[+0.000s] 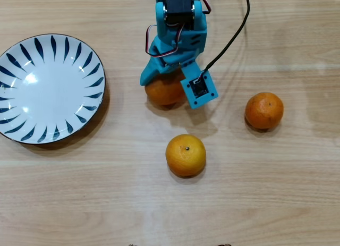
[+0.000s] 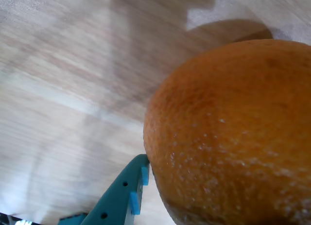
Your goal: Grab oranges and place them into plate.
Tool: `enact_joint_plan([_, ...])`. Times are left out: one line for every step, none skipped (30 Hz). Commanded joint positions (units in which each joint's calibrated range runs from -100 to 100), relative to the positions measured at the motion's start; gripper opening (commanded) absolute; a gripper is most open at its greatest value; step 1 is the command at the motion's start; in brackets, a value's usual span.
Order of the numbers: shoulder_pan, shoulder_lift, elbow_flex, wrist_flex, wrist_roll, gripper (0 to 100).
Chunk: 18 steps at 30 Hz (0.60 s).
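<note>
In the overhead view my teal gripper sits over the larger orange at the table's middle, with its jaws on either side of the fruit. In the wrist view this orange fills the right half and stays sharp against the blurred table, and one teal finger presses its lower left side; the other finger is hidden. The yellowish orange with a dark stem dot lies nearer the front. The smaller, darker orange lies at the right. The white plate with blue strokes lies at the left and holds nothing.
A black cable runs from the gripper's camera mount up to the back right. The wooden table is bare between the plate and the oranges.
</note>
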Motion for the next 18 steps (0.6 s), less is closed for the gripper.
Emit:
enact_joint_plan([1.1, 2.5, -2.4, -2.5, 0.4, 41])
enact_joint_plan([1.1, 3.4, -2.4, -3.8, 0.4, 41])
enact_joint_plan([1.0, 4.2, -2.4, -4.7, 0.4, 41])
enact_joint_plan([0.9, 4.5, -2.4, -5.1, 0.4, 41])
enact_joint_plan([0.8, 4.8, -2.4, -5.0, 0.4, 40])
enact_joint_plan([0.8, 4.9, -2.4, -5.0, 0.4, 40])
enact_joint_plan([0.8, 4.9, -2.4, -5.1, 0.4, 40])
enact_joint_plan([0.8, 5.0, -2.4, -5.4, 0.4, 40])
enact_joint_plan([0.7, 5.0, -2.4, -5.4, 0.3, 40])
enact_joint_plan([0.7, 5.0, -2.4, -5.4, 0.2, 40])
enact_joint_plan([0.7, 5.0, -2.4, -5.3, 0.2, 40])
enact_joint_plan([0.7, 4.9, -2.4, -5.0, 0.2, 38])
enact_joint_plan([0.7, 4.9, -2.4, -4.9, 0.2, 36])
enact_joint_plan([0.7, 4.9, -2.4, -4.8, 0.2, 33])
enact_joint_plan([0.7, 4.9, -2.2, -4.7, 0.2, 29])
enact_joint_plan([0.8, 4.9, -2.2, -4.7, 0.1, 26])
enact_joint_plan([0.8, 4.9, -2.2, -4.7, 0.1, 25])
enact_joint_plan([0.8, 4.9, -2.2, -4.7, 0.1, 24])
